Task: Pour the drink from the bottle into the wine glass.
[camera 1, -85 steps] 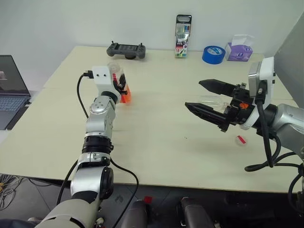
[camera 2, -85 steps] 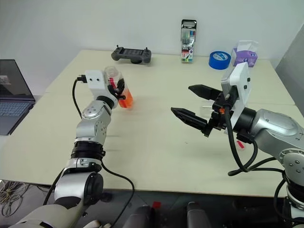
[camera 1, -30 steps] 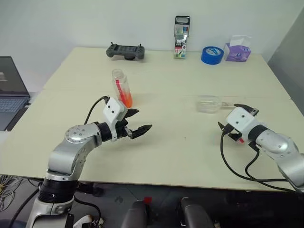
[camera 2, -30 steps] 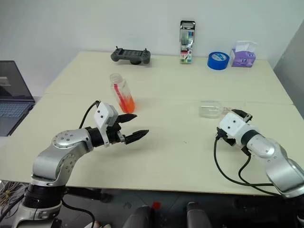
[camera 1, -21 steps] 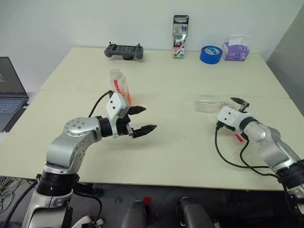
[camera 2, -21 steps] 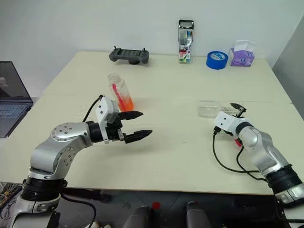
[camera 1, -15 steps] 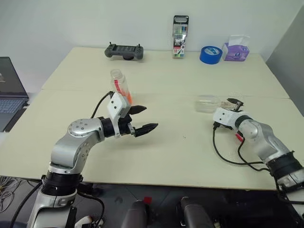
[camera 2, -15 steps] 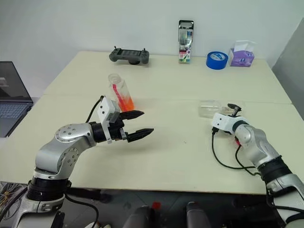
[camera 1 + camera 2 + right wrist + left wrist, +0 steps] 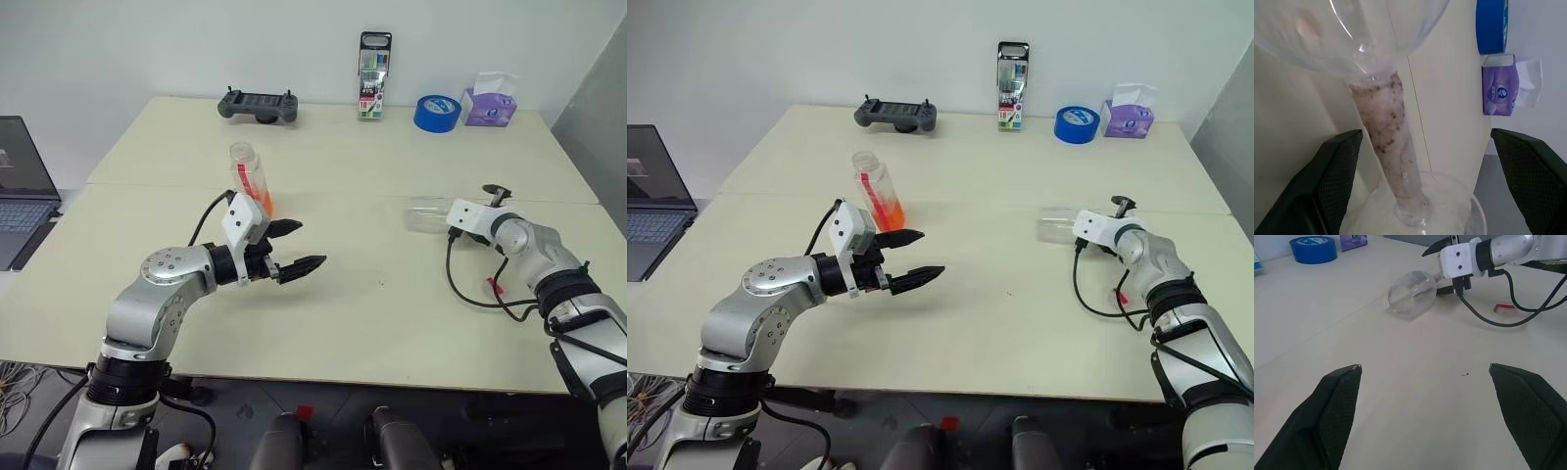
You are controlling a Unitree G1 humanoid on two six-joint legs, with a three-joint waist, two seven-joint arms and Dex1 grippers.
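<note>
The cream table (image 9: 392, 323) carries everything. At its far edge, from left to right, lie a dark game controller (image 9: 258, 103), an upright box of markers (image 9: 373, 61), a blue tape roll (image 9: 437, 112) and a purple tissue box (image 9: 492, 103); the print on these is too small to read. A laptop (image 9: 24, 186) sits off the table's left side.

The left gripper (image 9: 298, 247) hovers over the near-left part of the table, fingers spread wide and holding nothing. Just beyond it the bottle (image 9: 251, 179) stands upright with its cap off, the orange-red drink (image 9: 259, 202) filling its lower part and a red strip label down its side.

On the right the wine glass (image 9: 428, 215) lies on its side, bowl toward the left. The right gripper (image 9: 1420, 161) is released, its fingers standing apart on either side of the stem, not closed on it. A small white-and-red cap (image 9: 497, 286) lies on the table nearer than the glass, beside the right arm's black cable (image 9: 468, 290).
</note>
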